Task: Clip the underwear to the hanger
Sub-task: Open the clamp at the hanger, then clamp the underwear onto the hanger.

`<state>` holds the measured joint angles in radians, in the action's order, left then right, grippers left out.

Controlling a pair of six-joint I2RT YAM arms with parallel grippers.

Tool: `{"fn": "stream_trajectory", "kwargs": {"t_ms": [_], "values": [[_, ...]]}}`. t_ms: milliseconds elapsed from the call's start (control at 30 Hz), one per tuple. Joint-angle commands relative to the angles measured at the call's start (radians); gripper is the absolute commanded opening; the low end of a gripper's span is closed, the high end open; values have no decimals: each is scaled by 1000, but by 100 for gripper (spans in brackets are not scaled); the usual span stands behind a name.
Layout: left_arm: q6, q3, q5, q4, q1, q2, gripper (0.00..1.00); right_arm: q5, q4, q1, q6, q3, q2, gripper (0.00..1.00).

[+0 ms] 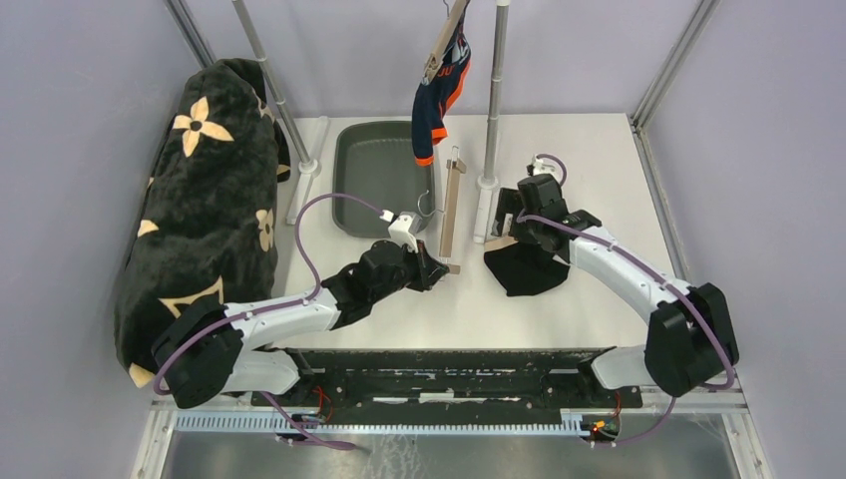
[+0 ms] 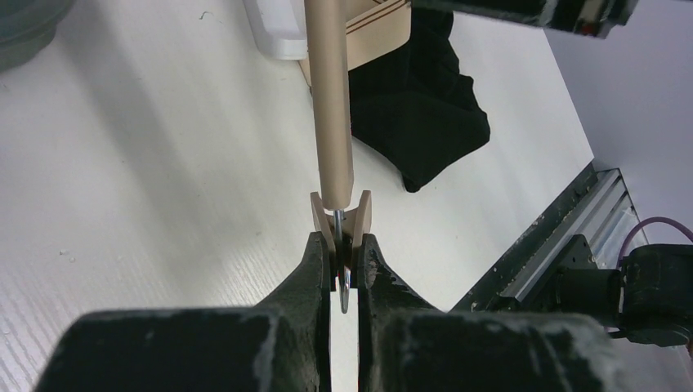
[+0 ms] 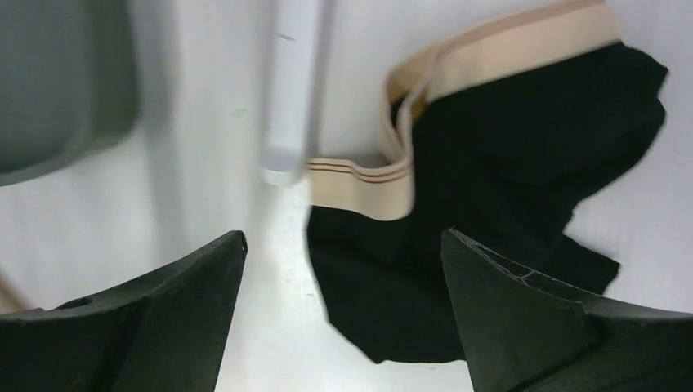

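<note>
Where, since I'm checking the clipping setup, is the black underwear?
In the top view, the black underwear lies on the table right of centre, below the open right hand, just right of the wooden hanger.

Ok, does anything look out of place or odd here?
Mainly the large black flower-patterned blanket bunched along the left side, unrelated to the clipping. The underwear lies crumpled, waistband folded over; nothing looks damaged.
</note>
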<state>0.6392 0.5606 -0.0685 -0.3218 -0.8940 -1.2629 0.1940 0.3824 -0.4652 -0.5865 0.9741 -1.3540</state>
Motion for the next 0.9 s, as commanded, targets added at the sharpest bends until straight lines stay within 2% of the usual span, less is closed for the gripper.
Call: {"fn": "stream_trajectory", "kwargs": {"t_ms": [0,367,767,867], "values": [[-42,39,15,-30,6,27,3,47,-14,46,47,-28,-39,96],[-37,24,18,-59,8,4,3,-32,-150,112,93,-80,-117,88],[-38,19,7,-60,13,-1,3,-173,-244,152,108,-82,-197,75],[-39,21,6,-59,15,-3,3,-190,-250,155,105,-79,-223,68]]}}
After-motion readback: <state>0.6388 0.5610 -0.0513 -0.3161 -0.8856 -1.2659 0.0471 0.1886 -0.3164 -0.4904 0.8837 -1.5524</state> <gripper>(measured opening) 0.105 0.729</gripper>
